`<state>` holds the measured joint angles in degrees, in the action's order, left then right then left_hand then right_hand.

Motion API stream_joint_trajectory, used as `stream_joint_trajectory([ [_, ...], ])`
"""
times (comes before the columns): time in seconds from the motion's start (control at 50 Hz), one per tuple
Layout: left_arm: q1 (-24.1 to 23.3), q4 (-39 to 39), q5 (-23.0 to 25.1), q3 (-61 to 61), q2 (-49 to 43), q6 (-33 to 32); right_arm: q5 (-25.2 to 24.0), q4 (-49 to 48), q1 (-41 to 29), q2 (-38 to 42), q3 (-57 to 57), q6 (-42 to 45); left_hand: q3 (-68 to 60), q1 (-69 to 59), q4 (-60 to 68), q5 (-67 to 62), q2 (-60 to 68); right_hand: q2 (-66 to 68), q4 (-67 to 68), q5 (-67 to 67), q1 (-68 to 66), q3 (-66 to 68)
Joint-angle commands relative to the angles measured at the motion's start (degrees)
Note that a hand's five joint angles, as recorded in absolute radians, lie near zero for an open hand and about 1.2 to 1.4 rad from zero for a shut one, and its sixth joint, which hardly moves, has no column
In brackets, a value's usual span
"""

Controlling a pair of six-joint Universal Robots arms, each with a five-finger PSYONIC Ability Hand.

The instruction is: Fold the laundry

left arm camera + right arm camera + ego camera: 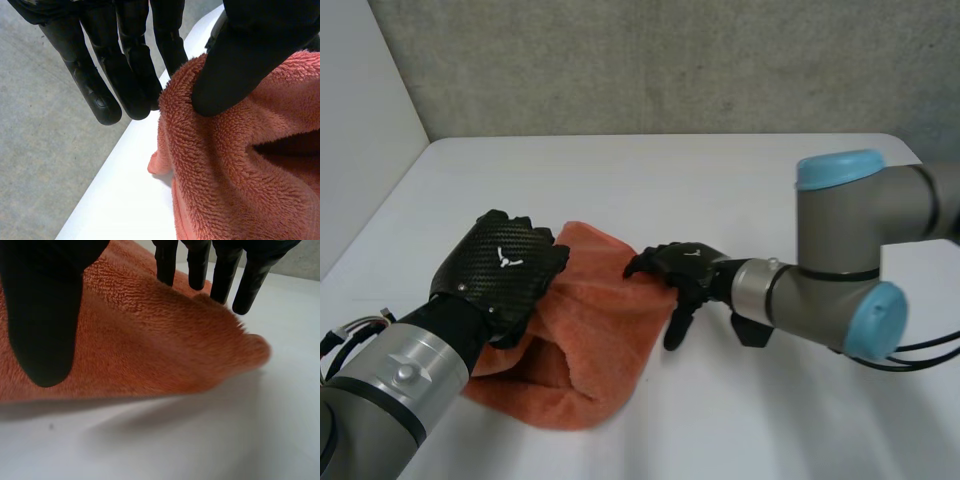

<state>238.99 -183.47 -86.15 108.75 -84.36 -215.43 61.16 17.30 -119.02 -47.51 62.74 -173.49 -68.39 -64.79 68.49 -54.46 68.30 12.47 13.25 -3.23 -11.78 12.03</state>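
- orange towel (590,340) lies bunched and half-doubled on the white table (720,180), about 7 o'clock of table centre.
- left hand (505,270) is at the towel's 10 o'clock edge. Thumb is dug into the pile, straight fingers are behind the edge, pinching it.
- right hand (682,268) is at the 2 o'clock edge, thumb and fingers open either side of a raised flap (shadow under it, so off the table).
- Handling, my read: light, limp terry, grippy, sags between grips. Take it at corners or hem, not mid-panel.
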Motion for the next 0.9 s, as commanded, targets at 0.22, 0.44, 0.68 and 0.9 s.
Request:
stream_joint_trajectory([
  [0.22, -0.88, -8.74, -0.86, -16.98, -8.1, 2.9, 21.81, -21.96, -1.74, -11.55, -12.82, -5.28, -11.61, -15.21, 11.51, -15.54, 11.7, 67.53, 66.75, -66.77, -68.22, 67.97],
  [0.44, -10.64, -9.1, -10.53, -9.97, -0.29, 16.88, 6.26, -18.2, -3.76, -16.56, -10.1, -2.29, -11.61, -15.21, 11.51, -15.54, 11.7, 67.53, 66.75, -66.77, -68.22, 67.97],
  [0.68, -12.84, 0.11, -10.88, 4.98, 1.66, 19.95, 6.6, 6.31, -6.23, -8.39, -4.47, 9.2, -11.61, -15.21, 11.51, -15.54, 11.7, 67.53, 66.75, -66.77, -68.22, 67.97],
  [0.9, -12.32, 10.15, -7.37, -0.02, 2.36, 28.93, 6.25, 8.27, -5.17, -8.74, -4.64, 9.22, 27.72, 24.12, -27.82, 23.79, -27.63, 4.51, 3.73, -3.75, -5.2, 4.95],
])
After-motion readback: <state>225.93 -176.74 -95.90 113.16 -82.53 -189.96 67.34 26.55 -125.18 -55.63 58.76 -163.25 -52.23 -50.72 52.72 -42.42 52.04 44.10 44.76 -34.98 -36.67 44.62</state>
